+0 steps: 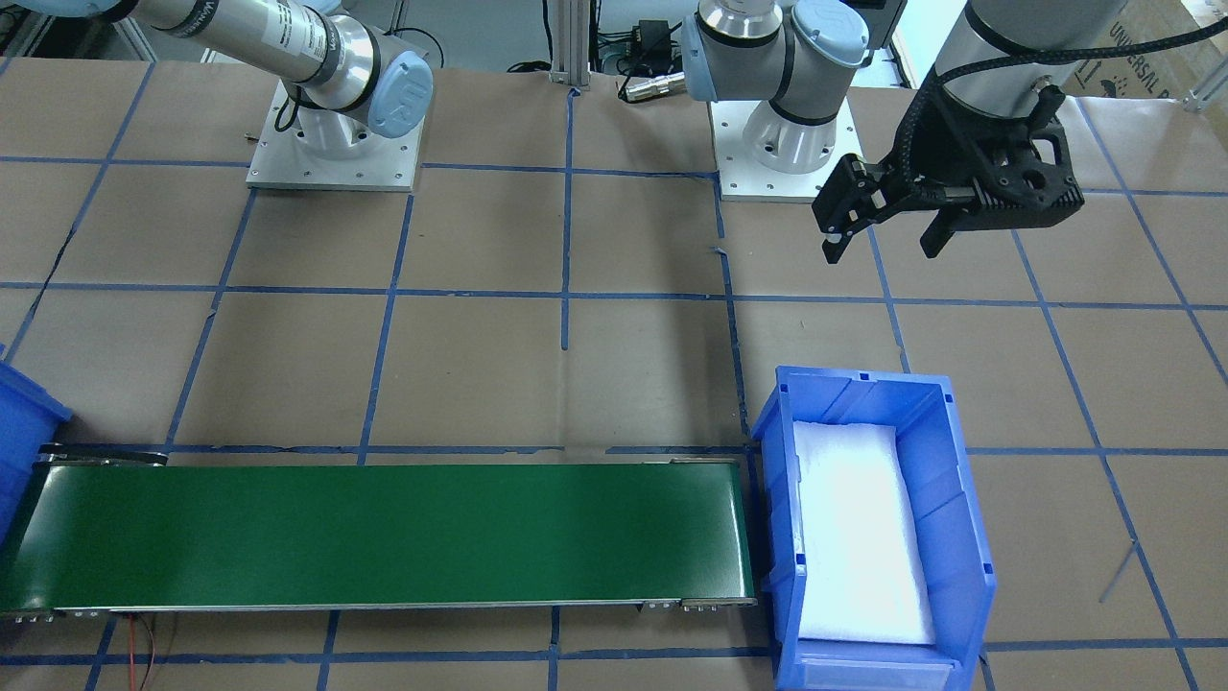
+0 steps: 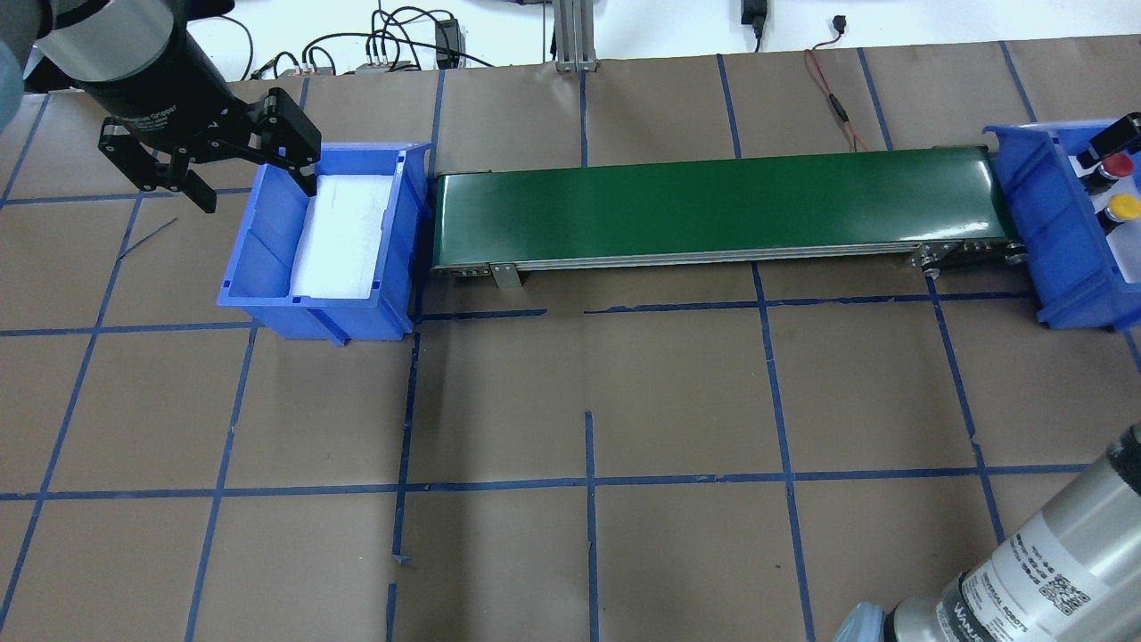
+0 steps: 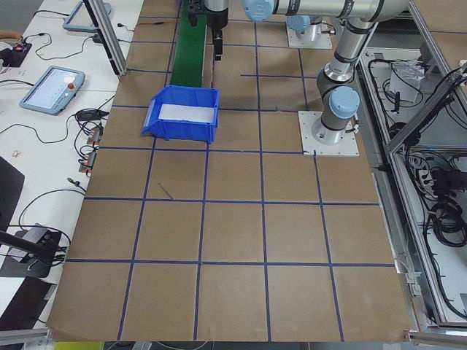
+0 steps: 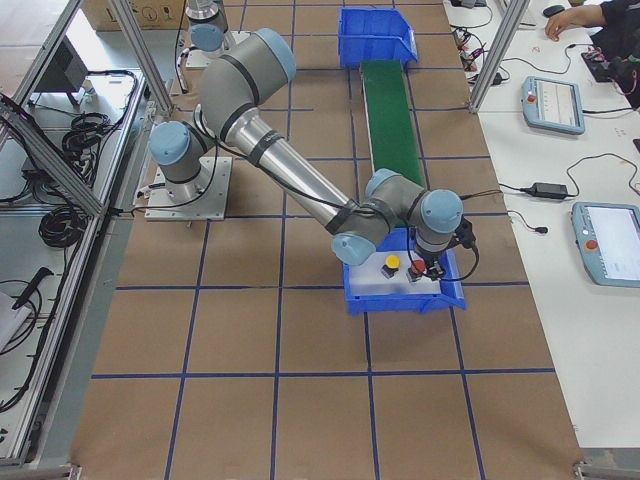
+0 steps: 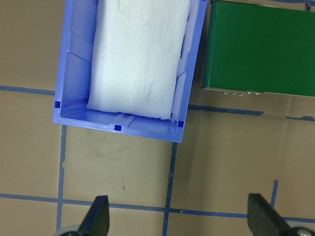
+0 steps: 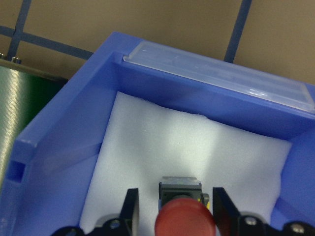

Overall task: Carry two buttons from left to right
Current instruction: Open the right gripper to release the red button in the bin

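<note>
The red button (image 6: 184,223) and the yellow button (image 2: 1123,208) both stand upright, caps up, on white foam in the right bin (image 6: 64,147), at the belt's right end. They are close together but apart. In the overhead view the yellow one is nearer the robot than the red.

The right tool (image 6: 174,209) is down inside that bin, straddling the red button. Its fingers (image 6: 132,209) stand on either side of the black base. A strip of foam shows between the left finger and the button, so the tool is released, not clamped. The red cap fills most of the space between the fingers. Whether the other finger touches the cap I cannot tell.

The left tool (image 1: 887,238) hangs in the air above the bare brown surface (image 2: 579,383), just off the short end of the left bin (image 2: 267,232) on the robot's side. Its fingers are spread wide with nothing between them. In its wrist view the blue tape grid shows below them.

A pad of white foam (image 2: 343,236) lies in the left bin. The green belt (image 2: 713,201) runs between the two bins, each end close against a bin wall.
</note>
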Controlling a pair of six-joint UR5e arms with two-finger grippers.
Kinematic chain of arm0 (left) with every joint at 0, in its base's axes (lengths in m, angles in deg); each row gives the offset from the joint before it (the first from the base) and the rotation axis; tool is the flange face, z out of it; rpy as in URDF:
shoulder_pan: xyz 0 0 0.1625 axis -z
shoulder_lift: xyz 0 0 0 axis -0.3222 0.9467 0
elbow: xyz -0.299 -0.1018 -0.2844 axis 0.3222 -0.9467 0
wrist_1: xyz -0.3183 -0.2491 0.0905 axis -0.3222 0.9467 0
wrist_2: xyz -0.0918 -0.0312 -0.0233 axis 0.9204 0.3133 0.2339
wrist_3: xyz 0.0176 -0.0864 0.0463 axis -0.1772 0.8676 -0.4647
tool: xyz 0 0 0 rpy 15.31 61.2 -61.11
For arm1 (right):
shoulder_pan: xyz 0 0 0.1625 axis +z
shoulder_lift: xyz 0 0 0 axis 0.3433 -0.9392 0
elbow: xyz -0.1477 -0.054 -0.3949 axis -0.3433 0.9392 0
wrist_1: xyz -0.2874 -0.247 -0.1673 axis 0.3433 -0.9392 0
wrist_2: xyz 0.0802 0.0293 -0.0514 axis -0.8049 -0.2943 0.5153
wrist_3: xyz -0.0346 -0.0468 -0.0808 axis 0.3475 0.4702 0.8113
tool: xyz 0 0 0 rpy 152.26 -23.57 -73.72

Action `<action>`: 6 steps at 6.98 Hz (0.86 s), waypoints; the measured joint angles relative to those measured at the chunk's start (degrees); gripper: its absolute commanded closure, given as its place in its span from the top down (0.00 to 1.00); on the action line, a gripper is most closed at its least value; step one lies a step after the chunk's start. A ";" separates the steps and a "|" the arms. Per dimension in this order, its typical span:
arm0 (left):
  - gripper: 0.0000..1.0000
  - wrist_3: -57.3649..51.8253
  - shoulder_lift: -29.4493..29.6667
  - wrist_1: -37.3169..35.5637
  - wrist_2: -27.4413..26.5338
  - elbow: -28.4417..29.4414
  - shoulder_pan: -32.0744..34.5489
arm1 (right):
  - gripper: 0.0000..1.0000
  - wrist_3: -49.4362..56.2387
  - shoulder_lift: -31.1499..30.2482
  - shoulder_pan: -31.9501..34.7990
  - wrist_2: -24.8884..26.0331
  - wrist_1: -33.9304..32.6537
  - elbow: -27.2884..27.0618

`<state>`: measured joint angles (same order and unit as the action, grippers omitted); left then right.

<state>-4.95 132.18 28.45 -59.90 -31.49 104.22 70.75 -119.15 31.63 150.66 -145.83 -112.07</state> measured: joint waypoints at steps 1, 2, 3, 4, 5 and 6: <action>1.00 0.00 0.00 0.00 0.00 0.00 0.00 | 1.00 -0.39 -1.02 0.57 -0.04 -0.02 0.11; 1.00 0.00 0.00 0.00 -0.03 0.00 0.00 | 1.00 -1.05 -2.73 1.57 0.01 0.03 0.23; 1.00 0.00 0.00 0.00 -0.03 0.00 0.00 | 1.00 -1.86 -4.17 2.54 0.12 0.10 0.43; 1.00 0.00 0.00 0.00 -0.02 0.00 0.00 | 1.00 -2.58 -4.79 3.30 0.18 0.16 0.61; 1.00 0.00 0.00 0.00 -0.02 0.00 0.00 | 1.00 -2.80 -5.02 3.94 0.20 0.37 0.43; 1.00 0.00 0.00 0.00 0.00 0.00 0.00 | 1.00 -2.70 -5.39 4.26 0.30 0.68 -0.44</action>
<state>-4.95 132.18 28.45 -59.89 -31.49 104.23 68.05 -124.54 35.90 150.96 -145.15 -112.50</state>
